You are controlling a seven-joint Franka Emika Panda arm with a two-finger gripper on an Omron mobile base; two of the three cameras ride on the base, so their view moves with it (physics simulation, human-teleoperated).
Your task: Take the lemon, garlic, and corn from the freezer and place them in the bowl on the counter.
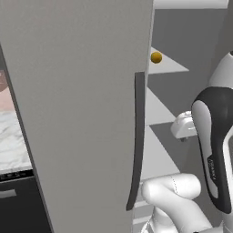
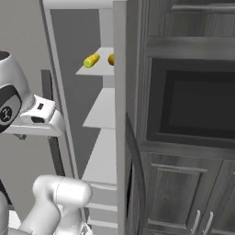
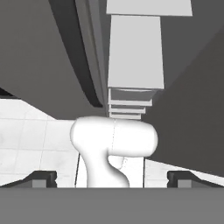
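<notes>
The freezer (image 1: 82,113) stands open, its flat matte grey door swung wide with the long dark handle (image 1: 137,141) running down its edge. Inside are pale shelves (image 2: 103,112) stacked one above another. Up on a high shelf sits the lemon (image 1: 156,57), a small round yellow-orange ball, and from the right base view the corn (image 2: 92,60) lies beside it, a stubby bright yellow cob tilted slightly. The gripper (image 3: 112,177) points down, well below that shelf, its two dark tips spread wide apart with nothing between them. Marble worktop (image 1: 13,136) peeks out left of the door.
</notes>
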